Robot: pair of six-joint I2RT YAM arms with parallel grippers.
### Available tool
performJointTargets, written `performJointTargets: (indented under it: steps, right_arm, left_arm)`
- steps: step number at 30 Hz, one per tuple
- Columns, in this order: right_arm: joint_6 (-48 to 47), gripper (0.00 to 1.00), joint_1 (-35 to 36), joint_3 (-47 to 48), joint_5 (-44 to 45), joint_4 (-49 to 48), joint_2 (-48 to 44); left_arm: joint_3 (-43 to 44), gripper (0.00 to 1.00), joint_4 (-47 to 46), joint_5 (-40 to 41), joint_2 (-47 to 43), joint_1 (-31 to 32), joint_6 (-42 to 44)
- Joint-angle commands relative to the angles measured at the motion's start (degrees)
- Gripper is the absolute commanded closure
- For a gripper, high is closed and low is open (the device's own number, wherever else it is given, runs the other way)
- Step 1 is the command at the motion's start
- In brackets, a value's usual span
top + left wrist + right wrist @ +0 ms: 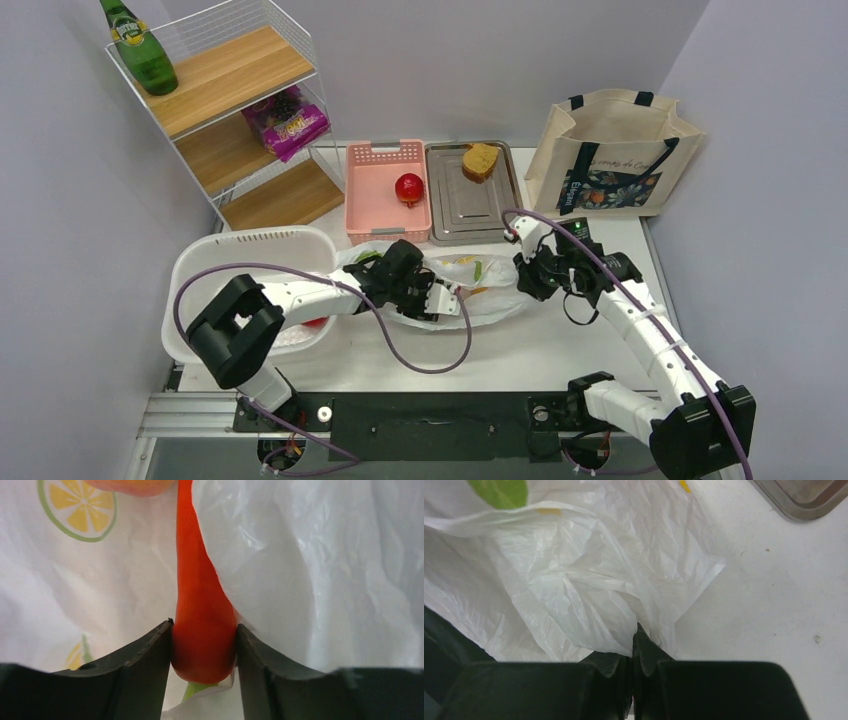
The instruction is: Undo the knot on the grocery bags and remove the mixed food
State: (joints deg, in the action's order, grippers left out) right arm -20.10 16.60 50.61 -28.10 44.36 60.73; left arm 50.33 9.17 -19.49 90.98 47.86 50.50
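Left gripper: your left gripper (204, 632) has its jaws clamped on the thick end of the carrot (196, 575), one pad on each side (a green stub pokes out just below the grip).
Carrot: it points away from your wrist camera. Its thin end runs up between two folds of the plastic bag (325, 565) toward a peach-coloured fruit (131, 484) at the top edge.
Right gripper: your right gripper (633, 647) has its jaws pinched almost together on a fold of the bag's film, near a corner of it.
Plastic bag: it lies slumped on the tabletop (560, 345) between your two arms, with lemon-slice and green prints showing.
Canvas tote: the canvas tote (610, 150) stands upright at the far right, mouth open, well apart from both grippers.
Red fruit: the red fruit (409, 188) sits alone in the pink basket (375, 215), just beyond the bag.
Steel tray: the steel tray (450, 215) lies just beside the basket on its right, with a brown bread-like piece (481, 161) at its far end.
White tub: the white tub (200, 270) sits left of the bag, partly under your left arm.
Wire shelf: the wire shelf (300, 45) stands at the far left, with a green bottle (140, 50) on the top board and a purple packet (287, 125) one level down.
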Motion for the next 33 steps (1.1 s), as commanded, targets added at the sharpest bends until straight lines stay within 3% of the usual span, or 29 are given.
performJointTargets:
  steps: [1, 7, 12, 14, 19, 23, 25, 27, 30, 33]
  right_arm:
    - [-3.39, 1.00, 0.05, -2.29, 5.18, -1.29, -2.44]
    - [-3.31, 1.00, 0.69, -4.96, 5.40, -3.00, -6.59]
    - [-2.79, 1.00, 2.61, -6.76, 6.46, -4.73, -8.34]
    - [-2.89, 1.00, 3.02, -6.83, 6.56, -4.83, -8.16]
    - [-4.02, 1.00, 3.58, -6.73, 7.48, -4.56, -7.67]
    - [-4.14, 1.00, 3.61, -6.37, 7.50, -4.20, -7.44]
    - [-4.16, 1.00, 3.61, -6.33, 7.55, -4.16, -7.39]
    - [-4.16, 1.00, 3.61, -6.32, 7.65, -4.12, -7.30]
    - [-4.43, 1.00, 3.61, -6.39, 7.70, -4.11, -7.23]
    - [-4.70, 1.00, 3.61, -6.50, 7.76, -4.07, -7.06]
  left_arm:
    - [-1.31, 0.47, -5.71, 0.58, -3.88, -0.49, -2.27]
    - [-3.37, 0.34, -10.62, -3.60, -10.74, -4.35, -12.34]
    - [-3.86, 0.32, -13.68, -6.00, -15.08, -1.09, -11.05]
    - [-1.80, 0.38, -11.05, -5.99, -14.21, 0.82, -9.12]
    - [4.76, 0.65, -4.53, -1.48, -5.52, 3.72, -7.21]
    - [6.29, 0.71, -3.33, 2.12, 0.79, 4.17, -4.08]
    - [6.03, 0.71, -3.21, 3.75, 2.86, 4.61, -1.97]
    - [5.95, 0.66, -1.84, 4.27, 4.49, 5.05, -0.06]
    - [6.15, 0.50, 0.89, 5.39, 7.20, 5.74, 1.90]
    - [6.69, 0.47, 1.90, 8.04, 9.55, 5.84, 2.22]
